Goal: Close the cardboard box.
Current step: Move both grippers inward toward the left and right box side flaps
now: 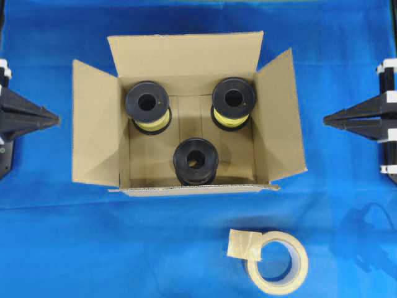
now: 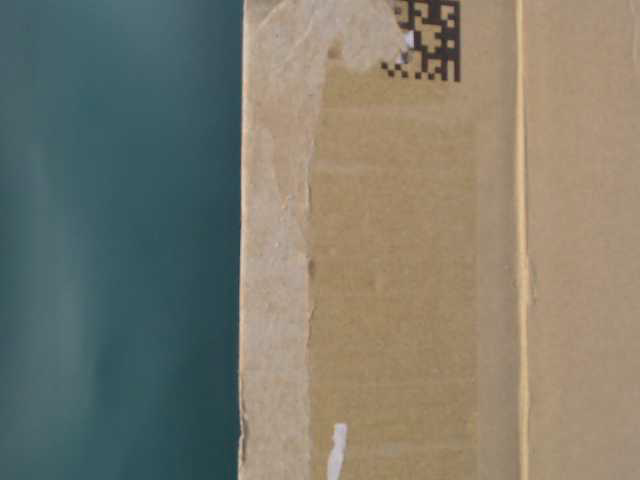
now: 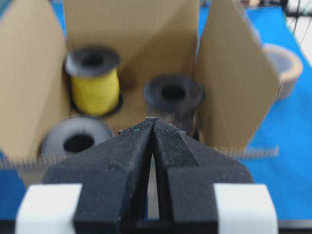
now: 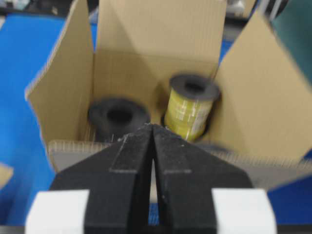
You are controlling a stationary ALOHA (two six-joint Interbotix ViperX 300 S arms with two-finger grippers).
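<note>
The cardboard box (image 1: 99, 133) stands open in the middle of the blue table, all four flaps spread outward. Its side wall fills the middle and right of the table-level view (image 2: 420, 280). Inside stand two yellow-wound spools (image 1: 149, 107) (image 1: 233, 102) and one black spool (image 1: 196, 161). My left gripper (image 1: 57, 118) is shut and empty, well left of the box; its wrist view looks over the left flap (image 3: 29, 78) into the box, tips together (image 3: 152, 119). My right gripper (image 1: 326, 118) is shut and empty, right of the box, tips together (image 4: 152, 126), facing the right flap (image 4: 170, 165).
A beige tape roll (image 1: 277, 263) with a loose tab lies on the blue cloth in front of the box, to the right. It also shows in the left wrist view (image 3: 285, 66).
</note>
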